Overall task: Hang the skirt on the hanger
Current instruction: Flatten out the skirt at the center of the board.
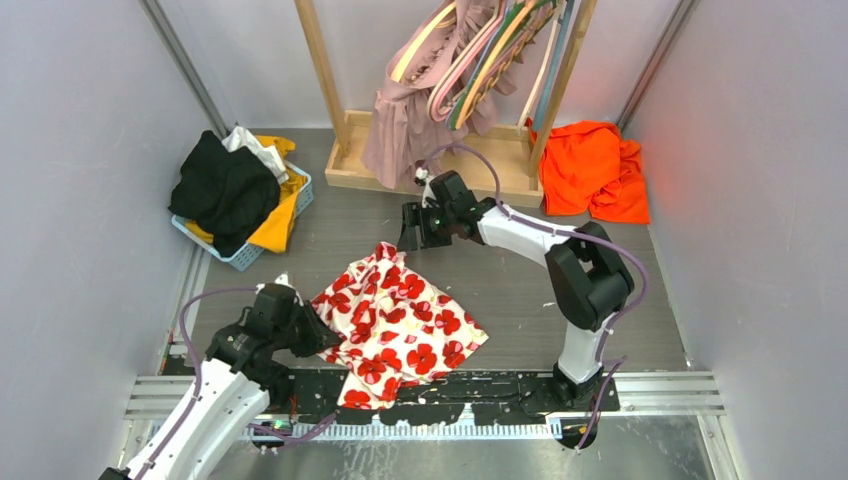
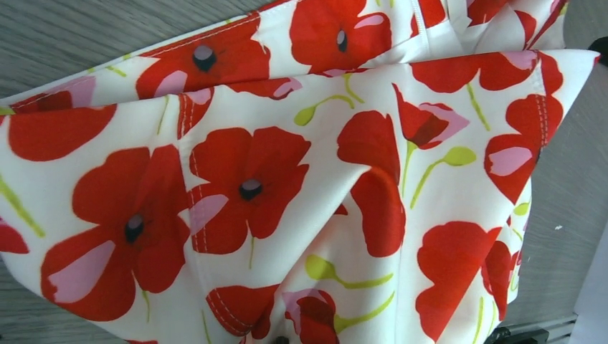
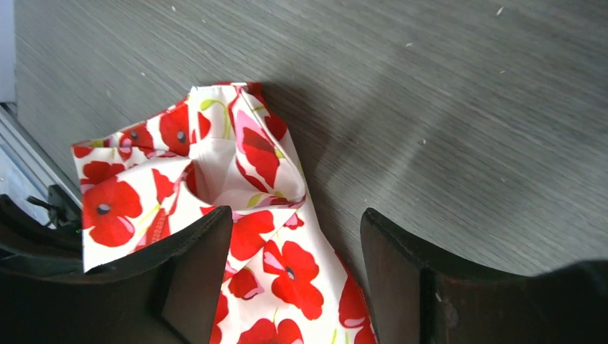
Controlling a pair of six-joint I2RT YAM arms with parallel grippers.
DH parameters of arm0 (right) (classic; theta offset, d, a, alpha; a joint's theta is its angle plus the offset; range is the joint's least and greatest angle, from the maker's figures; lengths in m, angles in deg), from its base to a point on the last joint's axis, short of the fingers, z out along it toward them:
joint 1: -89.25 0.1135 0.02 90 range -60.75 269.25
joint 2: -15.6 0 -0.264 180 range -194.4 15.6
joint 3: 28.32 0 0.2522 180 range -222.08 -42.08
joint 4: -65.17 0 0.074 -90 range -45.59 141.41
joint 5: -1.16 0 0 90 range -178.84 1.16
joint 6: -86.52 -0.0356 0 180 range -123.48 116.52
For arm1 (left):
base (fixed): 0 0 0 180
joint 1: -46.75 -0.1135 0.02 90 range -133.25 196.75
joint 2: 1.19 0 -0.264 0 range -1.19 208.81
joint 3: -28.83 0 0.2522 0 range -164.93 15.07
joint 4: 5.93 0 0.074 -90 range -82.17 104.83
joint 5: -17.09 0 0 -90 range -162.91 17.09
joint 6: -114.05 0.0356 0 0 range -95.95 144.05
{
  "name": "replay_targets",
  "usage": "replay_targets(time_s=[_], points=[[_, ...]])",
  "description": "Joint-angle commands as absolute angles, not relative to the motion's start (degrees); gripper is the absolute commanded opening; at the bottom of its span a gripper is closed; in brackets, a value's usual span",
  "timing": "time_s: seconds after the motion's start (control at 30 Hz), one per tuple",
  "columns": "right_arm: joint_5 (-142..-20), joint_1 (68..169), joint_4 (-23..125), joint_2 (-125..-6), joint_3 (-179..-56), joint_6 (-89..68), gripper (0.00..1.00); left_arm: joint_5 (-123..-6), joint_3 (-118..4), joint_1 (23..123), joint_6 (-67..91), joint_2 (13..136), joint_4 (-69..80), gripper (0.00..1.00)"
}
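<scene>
Red flowers cover the white skirt (image 1: 400, 320). It lies crumpled on the grey table (image 1: 520, 290), in the middle, in front of both arms. The right pincer (image 1: 412, 232) hangs just over the skirt's far corner. Its two black fingers (image 3: 193, 272) stand wide apart with nothing held between them, and the folded corner of the skirt shows below the gap. The left pincer (image 1: 305, 330) is at the skirt's left edge, right against the cloth. Its own camera sees only flowery cloth up close, so I cannot tell if it is pinching the skirt or not. The hangers (image 1: 480, 50) hang on the wooden rack (image 1: 320, 80) at the back, well apart from the skirt.
</scene>
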State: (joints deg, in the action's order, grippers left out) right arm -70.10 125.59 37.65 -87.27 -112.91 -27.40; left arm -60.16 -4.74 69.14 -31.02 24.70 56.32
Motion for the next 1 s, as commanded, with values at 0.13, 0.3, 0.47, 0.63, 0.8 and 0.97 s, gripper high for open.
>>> replay_targets(time_s=[0.13, 0.3, 0.47, 0.63, 0.8, 0.97], points=[[-64.8, 126.93, 48.07, -90.28, -110.56, -26.94, 0.69, -63.25, -3.55, 69.3, -30.45, 24.8, 55.49, 0.18], [-64.8, 127.08, 52.24, -92.01, -110.55, -29.15, 0.66, -62.63, -3.37, 69.25, -30.0, 26.51, 54.21, 0.18], [-62.85, 127.3, 54.48, -94.1, -111.34, -30.58, 0.5, -62.37, -3.56, 69.31, -29.97, 26.76, 53.02, 0.17], [-60.85, 127.3, 55.22, -93.87, -110.95, -31.33, 0.27, -62.46, -3.55, 69.29, -29.93, 26.41, 53.02, 0.17], [-61.64, 127.3, 53.7, -88.54, -109.31, -31.57, 0.04, -62.56, -4.48, 69.26, -29.52, 26.78, 53.04, 0.17], [-66.22, 127.31, 43.74, -78.75, -110.02, -27.64, 0.01, -64.51, -7.54, 69.26, -27.37, 28.88, 54.2, 0.19]])
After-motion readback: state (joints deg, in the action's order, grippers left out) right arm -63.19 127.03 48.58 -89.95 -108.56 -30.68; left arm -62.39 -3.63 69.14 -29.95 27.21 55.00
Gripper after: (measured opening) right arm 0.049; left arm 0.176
